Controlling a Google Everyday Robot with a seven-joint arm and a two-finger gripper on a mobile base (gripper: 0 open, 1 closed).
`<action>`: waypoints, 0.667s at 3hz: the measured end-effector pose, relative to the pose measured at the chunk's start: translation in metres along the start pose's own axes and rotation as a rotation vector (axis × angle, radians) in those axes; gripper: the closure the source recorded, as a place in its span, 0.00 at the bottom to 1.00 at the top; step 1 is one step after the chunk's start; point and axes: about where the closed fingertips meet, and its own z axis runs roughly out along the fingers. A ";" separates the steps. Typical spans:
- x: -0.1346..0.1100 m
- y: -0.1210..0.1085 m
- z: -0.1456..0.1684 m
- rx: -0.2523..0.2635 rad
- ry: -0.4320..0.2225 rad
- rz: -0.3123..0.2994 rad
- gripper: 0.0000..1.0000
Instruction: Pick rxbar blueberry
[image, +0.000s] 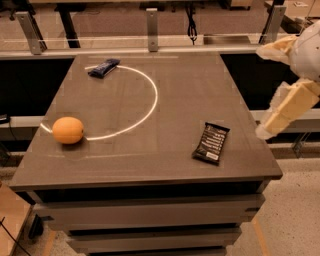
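The gripper (289, 108) hangs beside the surface's (195, 90) right edge, wide open; the rxbar (104, 68) lies far-left.

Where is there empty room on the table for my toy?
The biggest bare patch of the table is far right, between the white arc and the right edge, behind the black wrapped bar. The front middle, between the orange and that bar, is free too. The rxbar blueberry sits at the far left. The pincer hangs off the right edge.
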 end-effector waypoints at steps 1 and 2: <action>-0.030 -0.025 0.027 -0.022 -0.218 -0.008 0.00; -0.030 -0.025 0.026 -0.022 -0.216 -0.009 0.00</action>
